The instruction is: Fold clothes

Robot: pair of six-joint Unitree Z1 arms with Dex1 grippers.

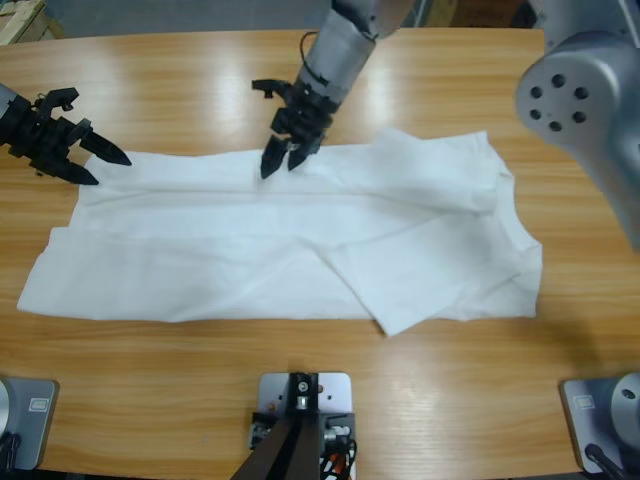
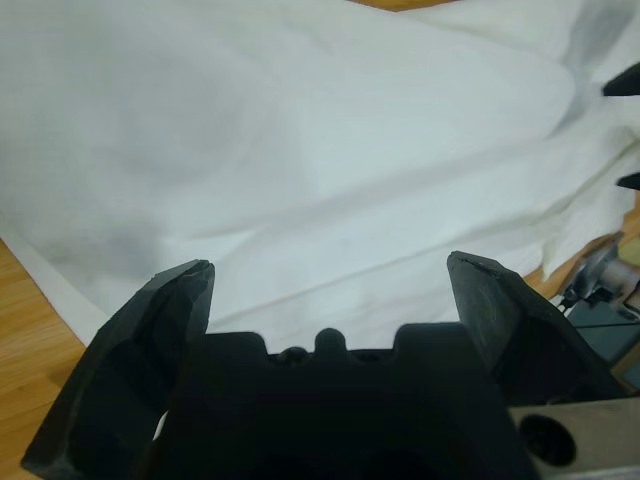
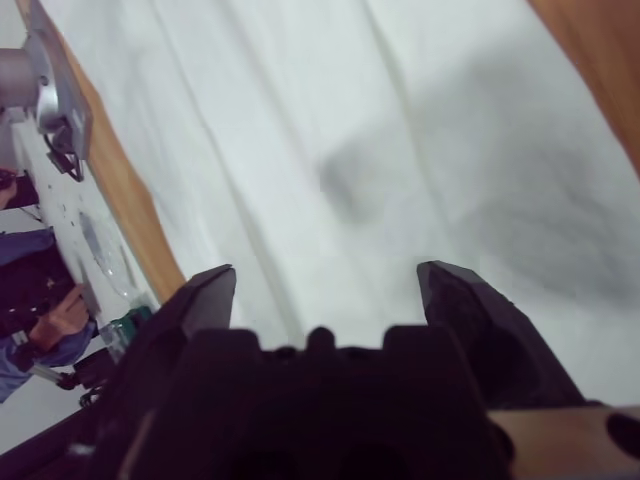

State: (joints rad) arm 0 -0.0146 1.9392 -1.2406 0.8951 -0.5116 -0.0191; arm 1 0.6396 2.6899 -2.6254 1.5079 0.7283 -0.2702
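The wooden surface (image 1: 300, 60) is carrying the T-shirt (image 1: 300, 250), lying flat with its long axis running side to side. The left gripper (image 1: 85, 150) is hovering at one far corner and the right gripper (image 1: 283, 155) at mid far edge, both with jaws spread and empty.

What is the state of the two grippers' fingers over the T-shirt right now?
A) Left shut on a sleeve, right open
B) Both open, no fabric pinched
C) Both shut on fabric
B: each wrist view shows its own gripper, left and right, with fingers spread apart and the white T-shirt lying flat on the table beyond them, not pinched between them.
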